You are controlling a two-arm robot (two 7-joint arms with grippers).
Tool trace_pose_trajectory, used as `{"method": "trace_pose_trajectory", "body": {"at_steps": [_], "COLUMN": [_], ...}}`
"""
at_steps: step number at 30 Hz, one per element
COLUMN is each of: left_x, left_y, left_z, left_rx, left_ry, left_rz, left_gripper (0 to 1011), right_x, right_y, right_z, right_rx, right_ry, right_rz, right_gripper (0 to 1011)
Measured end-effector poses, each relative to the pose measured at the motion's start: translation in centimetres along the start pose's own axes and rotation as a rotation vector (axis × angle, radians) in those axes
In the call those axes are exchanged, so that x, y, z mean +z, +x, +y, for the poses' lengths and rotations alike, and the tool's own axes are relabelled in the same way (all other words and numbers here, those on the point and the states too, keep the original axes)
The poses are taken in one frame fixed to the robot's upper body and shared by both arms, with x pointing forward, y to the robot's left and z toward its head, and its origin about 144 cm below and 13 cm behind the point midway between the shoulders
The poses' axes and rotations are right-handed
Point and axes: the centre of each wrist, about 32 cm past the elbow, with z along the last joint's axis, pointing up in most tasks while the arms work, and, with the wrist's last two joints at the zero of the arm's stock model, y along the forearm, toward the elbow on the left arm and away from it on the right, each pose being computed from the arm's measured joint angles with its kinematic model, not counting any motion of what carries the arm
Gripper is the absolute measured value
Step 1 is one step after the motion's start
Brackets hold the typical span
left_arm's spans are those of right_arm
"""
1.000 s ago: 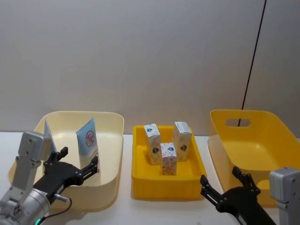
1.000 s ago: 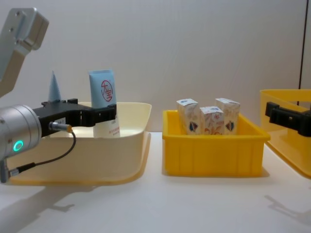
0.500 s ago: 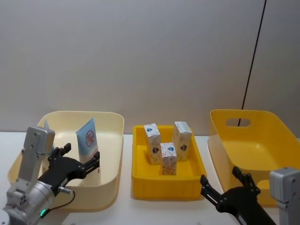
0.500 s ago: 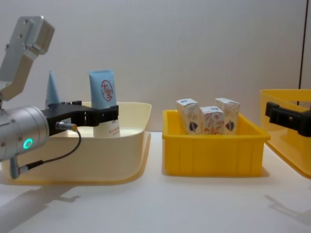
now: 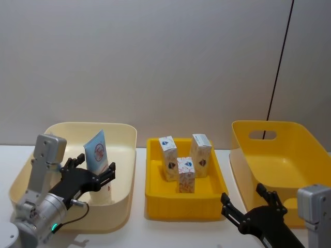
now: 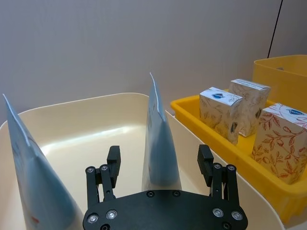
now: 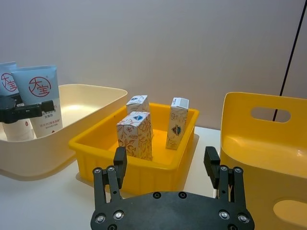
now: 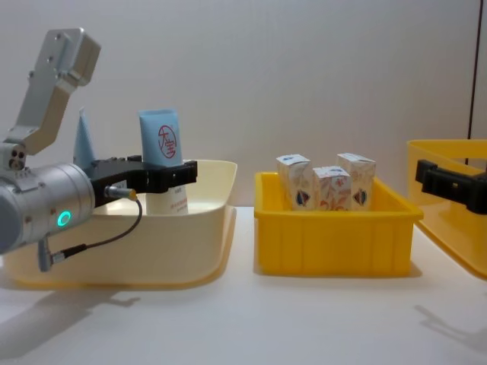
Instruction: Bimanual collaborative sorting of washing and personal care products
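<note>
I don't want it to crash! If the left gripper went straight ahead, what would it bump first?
The left gripper would probably meet the light-blue tube first; it stands between the open fingers, in the cream bin.

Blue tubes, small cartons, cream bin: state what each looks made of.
Blue tubes: probably soft plastic, matte; flat crimped top, wedge profile. The left gripper is open astride one. Small cartons: printed cardboard, judging by folded tops and crisp edges. Cream bin: moulded plastic, smooth with slight sheen, rounded rim. The right gripper sits open by the yellow tub.
</note>
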Motion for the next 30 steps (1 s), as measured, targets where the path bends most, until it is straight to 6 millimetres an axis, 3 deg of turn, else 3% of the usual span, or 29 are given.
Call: {"method": "trace_pose_trajectory", "body": {"at_steps": [3,9,20,27,30], "left_x": [0.01,-0.03,-0.04,-0.03,-0.05], "left_y": [0.0,0.0,-0.01,-0.01,0.01], "left_z": [-0.24,-0.56,-0.89,-0.95,-0.92], "left_rx": [-0.004,-0.009,-0.013,-0.014,-0.018], "left_ry": [-0.002,-0.002,-0.003,-0.005,-0.008], "left_rz": [0.003,0.007,0.011,0.011,0.011], "left_gripper": [992,860,485,302,274], "right_x": [0.0,0.0,0.0,0.0,0.0], "right_y": [0.0,0.0,0.0,0.0,0.0], "right_z": [0.0,0.0,0.0,0.0,0.0], "right_rx": [0.0,0.0,0.0,0.0,0.0], "right_ry": [0.0,0.0,0.0,0.0,0.0], "right_rz": [0.0,0.0,0.0,0.0,0.0], "right_gripper": [1001,1001,1001,1001,1001]}}
